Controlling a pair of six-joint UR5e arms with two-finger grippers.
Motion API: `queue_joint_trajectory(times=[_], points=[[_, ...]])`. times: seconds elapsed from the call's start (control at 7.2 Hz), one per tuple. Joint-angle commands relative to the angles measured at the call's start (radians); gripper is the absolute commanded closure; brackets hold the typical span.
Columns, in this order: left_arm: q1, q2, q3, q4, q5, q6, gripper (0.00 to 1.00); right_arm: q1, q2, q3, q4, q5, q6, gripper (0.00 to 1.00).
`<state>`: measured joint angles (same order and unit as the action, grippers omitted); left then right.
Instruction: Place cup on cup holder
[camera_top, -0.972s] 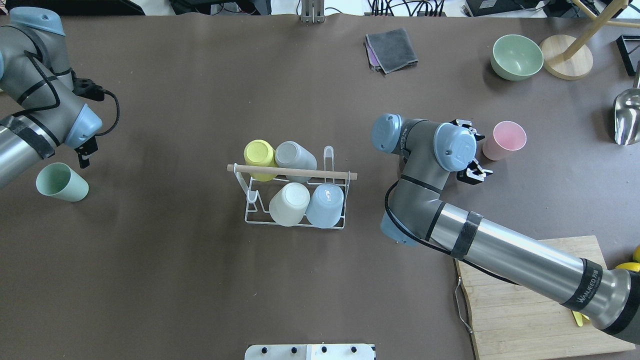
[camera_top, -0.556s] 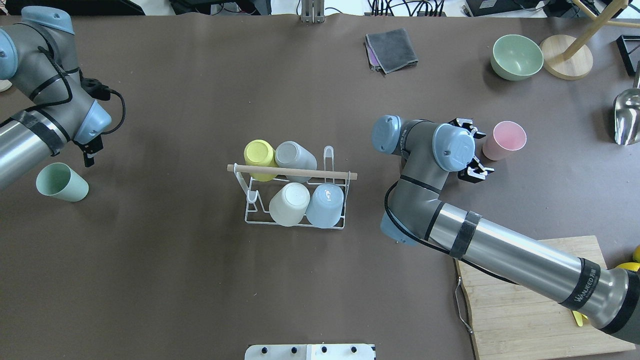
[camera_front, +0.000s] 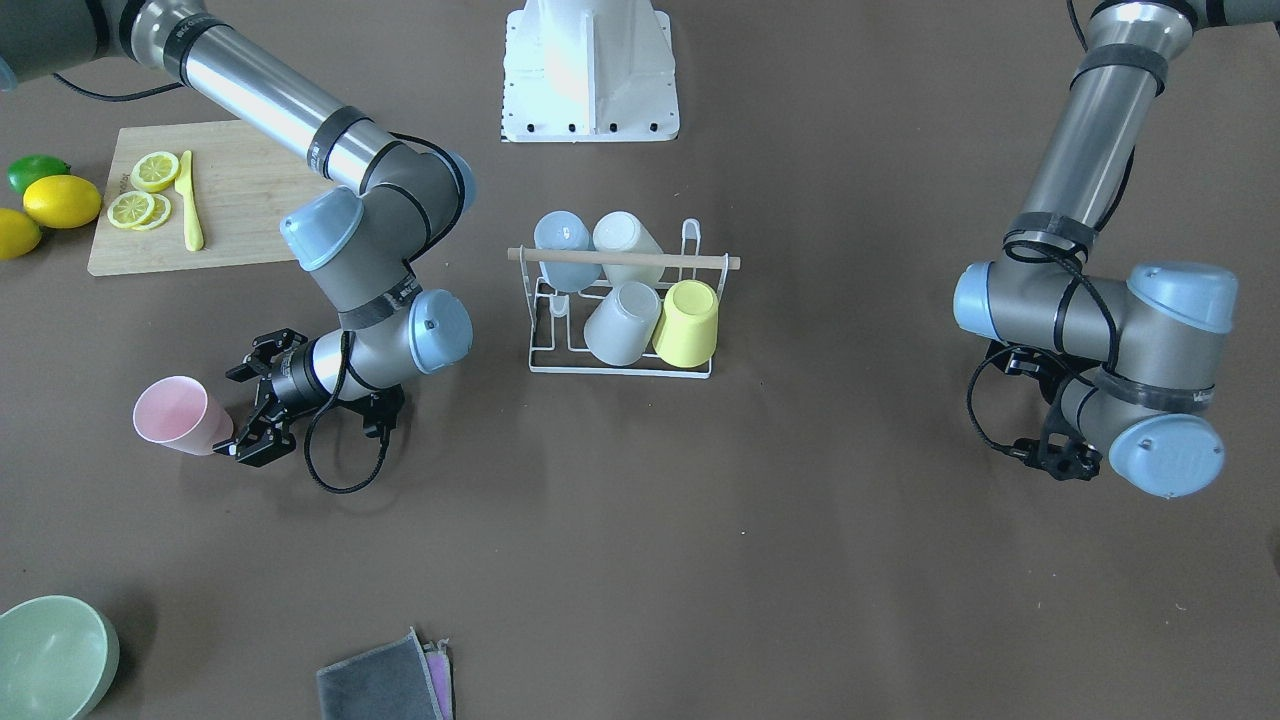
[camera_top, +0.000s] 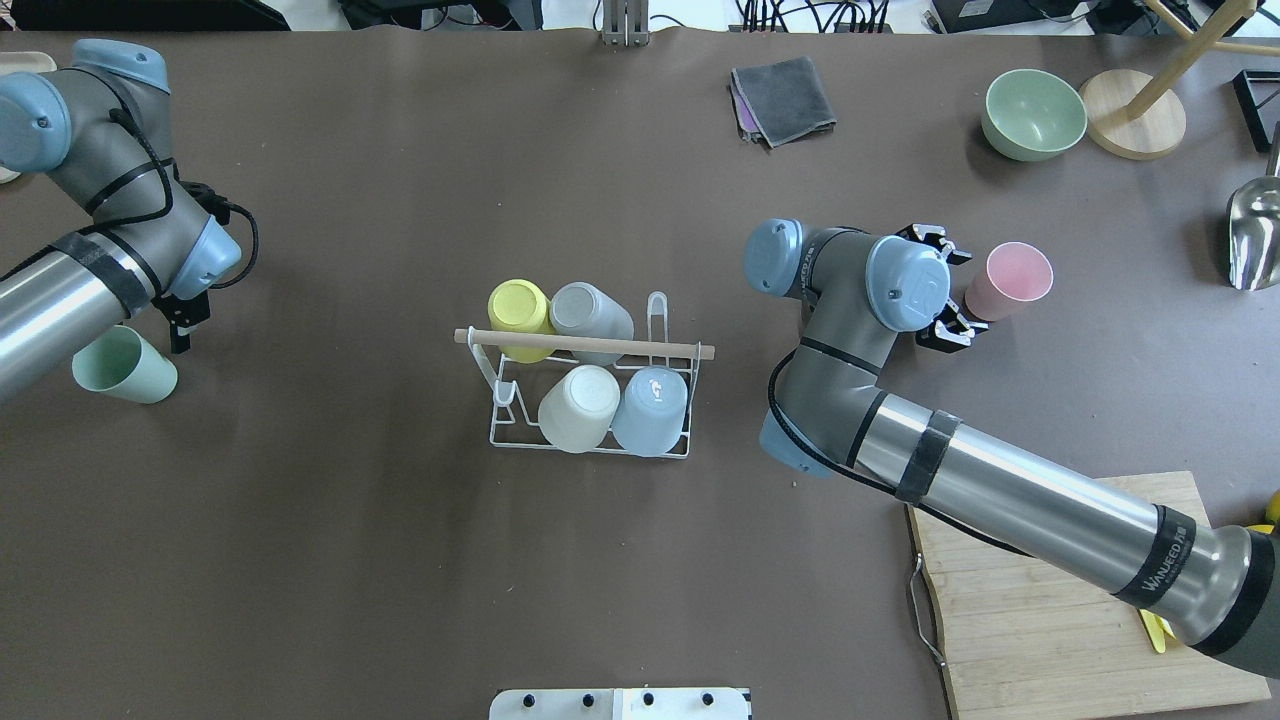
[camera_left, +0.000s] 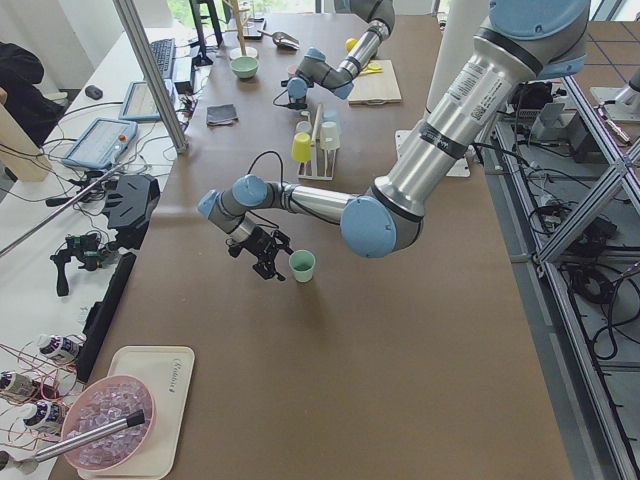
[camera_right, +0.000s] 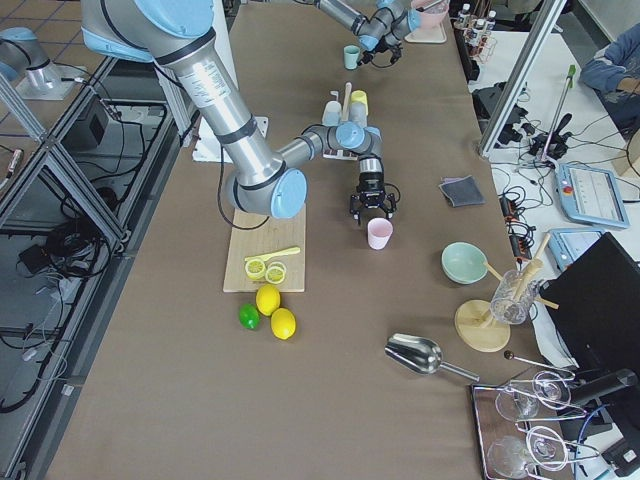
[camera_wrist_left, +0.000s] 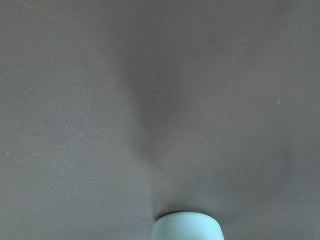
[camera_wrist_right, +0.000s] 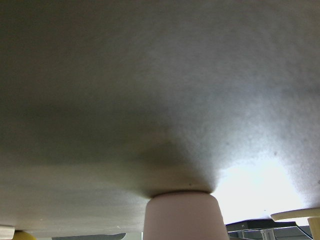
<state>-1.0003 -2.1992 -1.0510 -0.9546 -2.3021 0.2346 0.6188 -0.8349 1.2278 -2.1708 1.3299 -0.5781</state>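
Note:
The white wire cup holder (camera_top: 680, 349) with a wooden rod stands mid-table and carries yellow, grey, cream and blue cups upside down. A pink cup (camera_top: 1012, 280) stands upright to its right. My right gripper (camera_top: 960, 295) is open, low at the table, with its fingers just short of the pink cup. The right wrist view shows that cup (camera_wrist_right: 182, 215) close up. A green cup (camera_top: 122, 365) stands upright at the far left. My left gripper (camera_top: 182, 322) is open just beside it, mostly hidden under the wrist. The green cup also shows in the left wrist view (camera_wrist_left: 187, 226).
A green bowl (camera_top: 1033, 113), a round wooden stand base (camera_top: 1132, 112) and a metal scoop (camera_top: 1255, 235) are at the far right. A grey cloth (camera_top: 783, 100) lies at the back. A wooden cutting board (camera_top: 1060, 620) with lemon slices lies under my right arm.
My left arm has moved only slightly, and its gripper is still beside the green cup. My right gripper has edged toward the back. Neither cup has moved.

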Motion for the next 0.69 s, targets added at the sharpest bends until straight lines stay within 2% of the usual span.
queue_joint_trajectory(times=[0.0, 0.56], points=[[0.008, -0.007, 0.011, 0.033, 0.000, 0.041, 0.03, 0.025, 0.034, -0.062, 0.026, 0.003, -0.009, 0.00], [0.038, -0.019, 0.046, 0.056, 0.000, 0.042, 0.03, 0.030, 0.028, -0.064, 0.023, 0.012, -0.008, 0.00]])
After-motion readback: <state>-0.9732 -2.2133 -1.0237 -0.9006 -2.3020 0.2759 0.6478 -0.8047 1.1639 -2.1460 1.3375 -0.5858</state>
